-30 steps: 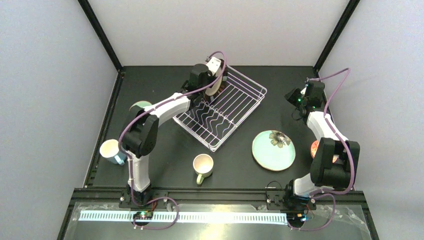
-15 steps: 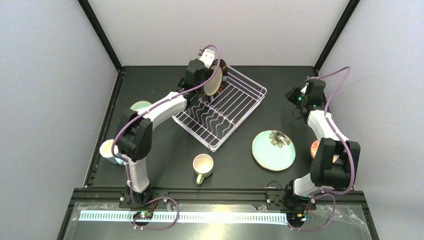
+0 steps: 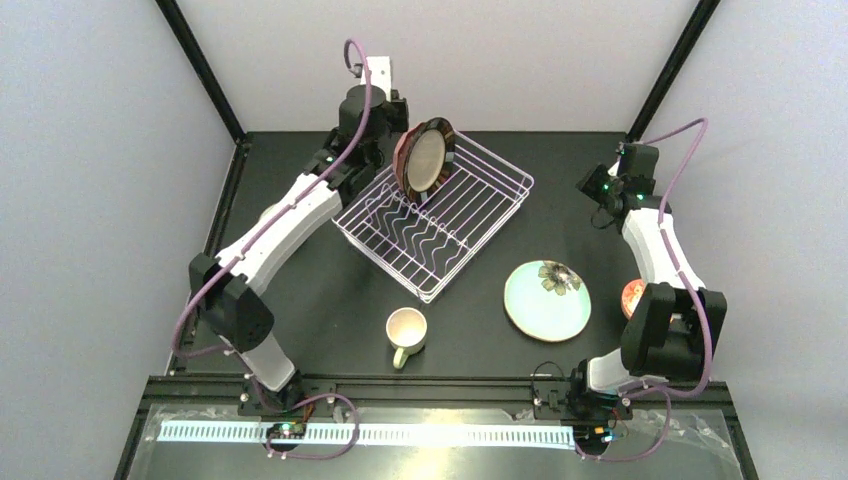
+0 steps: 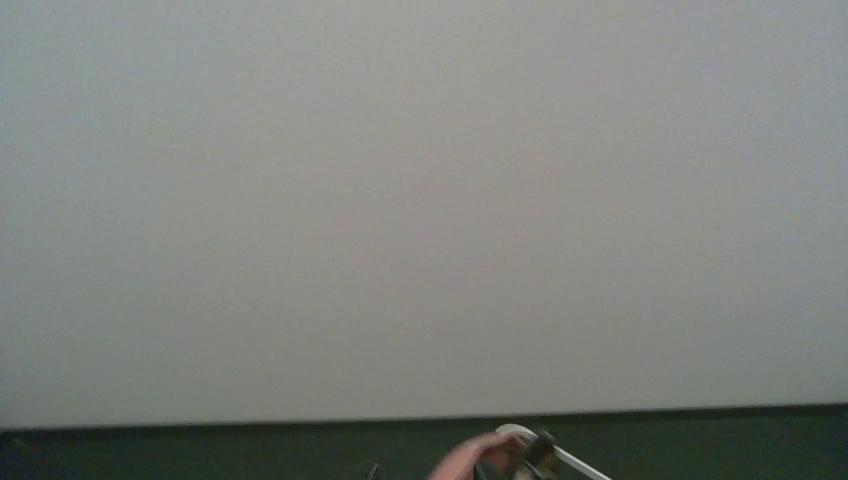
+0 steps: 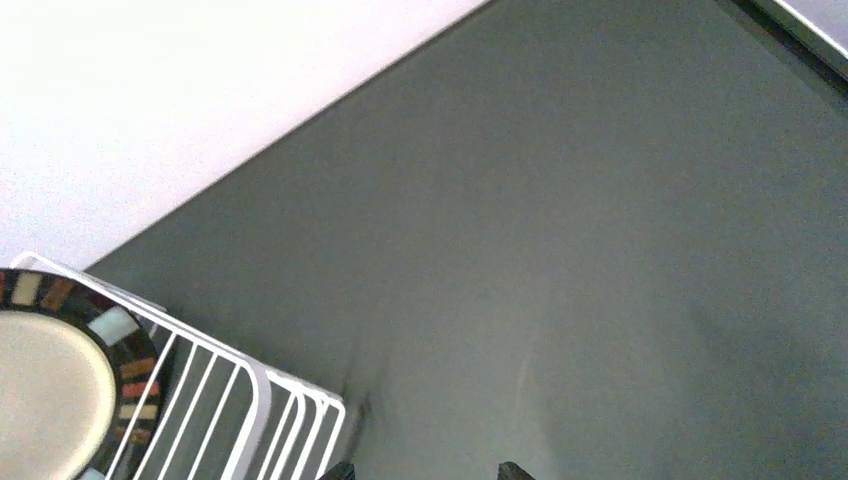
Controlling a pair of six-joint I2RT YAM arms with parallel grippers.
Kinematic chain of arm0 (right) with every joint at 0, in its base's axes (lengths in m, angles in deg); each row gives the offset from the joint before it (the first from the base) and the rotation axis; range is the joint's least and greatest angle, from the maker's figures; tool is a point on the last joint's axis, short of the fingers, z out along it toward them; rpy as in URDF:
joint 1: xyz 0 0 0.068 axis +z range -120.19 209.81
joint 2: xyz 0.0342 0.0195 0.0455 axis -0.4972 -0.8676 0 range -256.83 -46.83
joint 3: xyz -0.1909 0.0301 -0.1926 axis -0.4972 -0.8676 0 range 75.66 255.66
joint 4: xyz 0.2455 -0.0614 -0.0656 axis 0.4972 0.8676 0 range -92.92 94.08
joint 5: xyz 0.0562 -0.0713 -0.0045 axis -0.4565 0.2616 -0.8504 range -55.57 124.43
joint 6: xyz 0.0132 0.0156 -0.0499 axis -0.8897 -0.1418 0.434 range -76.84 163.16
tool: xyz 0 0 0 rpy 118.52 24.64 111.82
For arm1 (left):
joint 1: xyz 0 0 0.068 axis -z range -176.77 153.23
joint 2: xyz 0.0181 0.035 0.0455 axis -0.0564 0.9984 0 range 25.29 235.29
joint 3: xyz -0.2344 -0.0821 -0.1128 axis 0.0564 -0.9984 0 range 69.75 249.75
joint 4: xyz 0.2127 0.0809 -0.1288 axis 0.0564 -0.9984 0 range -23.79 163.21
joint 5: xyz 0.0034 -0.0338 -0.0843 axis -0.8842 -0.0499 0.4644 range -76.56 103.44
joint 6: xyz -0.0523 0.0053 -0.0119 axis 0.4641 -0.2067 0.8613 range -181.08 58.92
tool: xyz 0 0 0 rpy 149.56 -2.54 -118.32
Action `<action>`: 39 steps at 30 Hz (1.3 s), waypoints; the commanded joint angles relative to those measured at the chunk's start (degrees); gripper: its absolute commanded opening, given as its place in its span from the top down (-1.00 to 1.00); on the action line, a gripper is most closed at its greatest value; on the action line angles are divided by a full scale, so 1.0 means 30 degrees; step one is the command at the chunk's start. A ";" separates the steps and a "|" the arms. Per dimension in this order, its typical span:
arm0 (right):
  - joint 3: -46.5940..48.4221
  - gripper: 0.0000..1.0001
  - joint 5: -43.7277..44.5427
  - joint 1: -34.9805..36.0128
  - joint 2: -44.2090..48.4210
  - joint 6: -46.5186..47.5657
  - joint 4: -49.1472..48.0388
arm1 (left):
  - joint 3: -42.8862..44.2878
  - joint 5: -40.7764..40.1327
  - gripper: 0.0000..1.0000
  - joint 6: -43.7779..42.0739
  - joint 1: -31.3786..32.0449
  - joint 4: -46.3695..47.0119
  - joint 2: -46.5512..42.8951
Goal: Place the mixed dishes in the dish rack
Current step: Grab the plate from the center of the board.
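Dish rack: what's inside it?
A dark-rimmed plate stands on edge at the far end of the dish rack, a pink rim peeking out behind it. The other wavy prongs are bare. The rest of that pink dish is covered by the plate.

- Plain pale grey walls (image 3: 440,60) enclose three sides.
- Black posts (image 3: 200,70) run up the back corners.
- Matte black table (image 3: 330,300).
- White light strip (image 3: 400,434) along the near edge.

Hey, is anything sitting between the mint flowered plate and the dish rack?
Nothing visible. Only dark tabletop lies between the mint flowered plate and the dish rack. The cream mug sits off to the side, and the dark-rimmed plate stands at the rack's far end.
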 commanded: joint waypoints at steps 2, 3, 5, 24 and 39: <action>0.0301 -0.63 0.1045 0.0095 0.1159 0.0664 0.2942 | 0.0073 0.1480 -0.12 0.4280 0.2182 -0.5913 -0.1989; 0.0129 -0.64 0.1202 0.0105 0.1304 0.0719 0.3167 | -0.0257 0.1584 -0.16 0.4439 0.2842 -0.6315 -0.2322; -0.0329 -0.64 0.1520 0.0106 0.1598 0.0754 0.3436 | -0.1216 0.1785 -0.21 0.4927 0.4348 -0.6651 -0.3106; -0.2384 -0.66 0.1465 0.0097 0.1575 0.0801 0.4797 | -0.8908 0.4354 -0.57 1.6484 1.2826 -0.4248 -0.3979; -0.3444 -0.75 -0.0421 0.0077 -0.0907 -0.0497 0.3306 | -0.9126 0.5060 -0.93 2.2848 1.4122 -0.2571 -0.0780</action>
